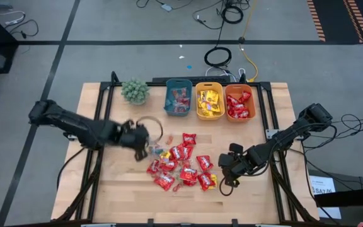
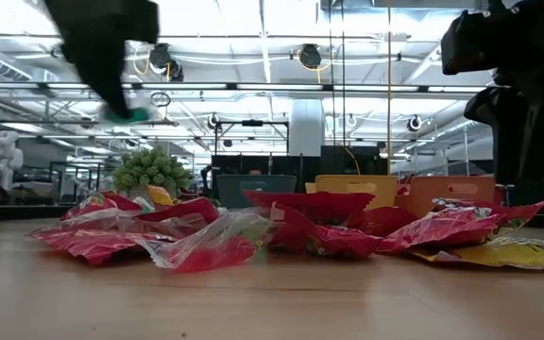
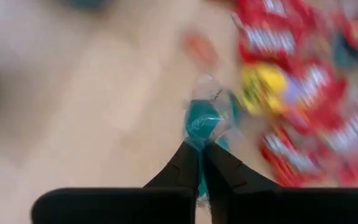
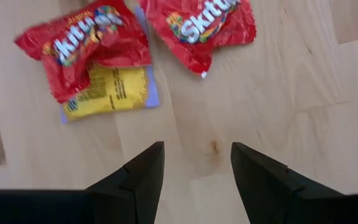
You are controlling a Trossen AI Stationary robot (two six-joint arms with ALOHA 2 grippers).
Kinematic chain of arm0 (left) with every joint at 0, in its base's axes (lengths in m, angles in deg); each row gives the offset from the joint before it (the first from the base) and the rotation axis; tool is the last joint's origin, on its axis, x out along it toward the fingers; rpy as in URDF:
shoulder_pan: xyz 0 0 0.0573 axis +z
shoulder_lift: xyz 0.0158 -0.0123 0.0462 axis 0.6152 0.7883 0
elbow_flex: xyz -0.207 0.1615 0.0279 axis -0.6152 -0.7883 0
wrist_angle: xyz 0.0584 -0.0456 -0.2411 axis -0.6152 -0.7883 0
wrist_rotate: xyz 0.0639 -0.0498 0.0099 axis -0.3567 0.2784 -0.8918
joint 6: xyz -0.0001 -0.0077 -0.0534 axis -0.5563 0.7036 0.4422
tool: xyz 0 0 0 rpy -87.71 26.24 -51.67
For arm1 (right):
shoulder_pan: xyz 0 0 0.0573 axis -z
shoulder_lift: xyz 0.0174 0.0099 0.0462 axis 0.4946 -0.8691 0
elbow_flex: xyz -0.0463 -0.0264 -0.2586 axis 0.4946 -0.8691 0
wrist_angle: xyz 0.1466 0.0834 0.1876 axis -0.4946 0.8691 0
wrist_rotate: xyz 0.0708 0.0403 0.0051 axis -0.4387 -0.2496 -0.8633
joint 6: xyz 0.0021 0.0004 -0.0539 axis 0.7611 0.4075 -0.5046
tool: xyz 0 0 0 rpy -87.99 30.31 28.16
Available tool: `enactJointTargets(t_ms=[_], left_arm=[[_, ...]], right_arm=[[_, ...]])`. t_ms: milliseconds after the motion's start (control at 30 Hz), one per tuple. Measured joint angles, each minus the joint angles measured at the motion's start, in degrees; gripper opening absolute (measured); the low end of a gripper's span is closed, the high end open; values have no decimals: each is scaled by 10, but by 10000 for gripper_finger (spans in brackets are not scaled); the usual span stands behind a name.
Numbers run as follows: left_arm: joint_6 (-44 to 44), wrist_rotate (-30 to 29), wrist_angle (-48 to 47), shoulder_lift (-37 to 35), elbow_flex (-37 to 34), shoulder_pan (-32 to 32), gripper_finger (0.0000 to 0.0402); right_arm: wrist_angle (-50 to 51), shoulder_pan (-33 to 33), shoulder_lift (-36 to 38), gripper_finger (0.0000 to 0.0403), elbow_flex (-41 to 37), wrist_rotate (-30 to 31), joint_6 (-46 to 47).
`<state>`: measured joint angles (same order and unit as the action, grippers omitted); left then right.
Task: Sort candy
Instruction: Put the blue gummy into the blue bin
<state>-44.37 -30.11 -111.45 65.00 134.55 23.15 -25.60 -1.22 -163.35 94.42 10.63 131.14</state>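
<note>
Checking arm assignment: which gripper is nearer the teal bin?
Left. The left gripper sits just below-left of the teal bin; the right gripper hovers farther off, past the candy pile.

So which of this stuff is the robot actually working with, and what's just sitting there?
Part of the job:
- candy pile on the table
- teal-wrapped sweet, pinched in the left gripper
- right gripper, open beside the pile
- teal bin, yellow bin, orange bin

Just lying about:
- green spiky plant
- floor cables
</note>
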Motion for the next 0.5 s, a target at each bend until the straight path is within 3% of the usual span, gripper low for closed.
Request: enactJointTargets(t_ms=[100,200,300,500], left_arm=[[-121,3,17,-7,18,98,15],[-259,60,95,20,25,202,15],[-358,119,176,71,48,288,15],[-473,148,242,216,164,390,23]], right_arm=[[-13,0,0,177,0,0,3],[-13,1,0,177,0,2,9],[-13,3,0,177,0,6,39],[-11,21,0,177,0,17,116]])
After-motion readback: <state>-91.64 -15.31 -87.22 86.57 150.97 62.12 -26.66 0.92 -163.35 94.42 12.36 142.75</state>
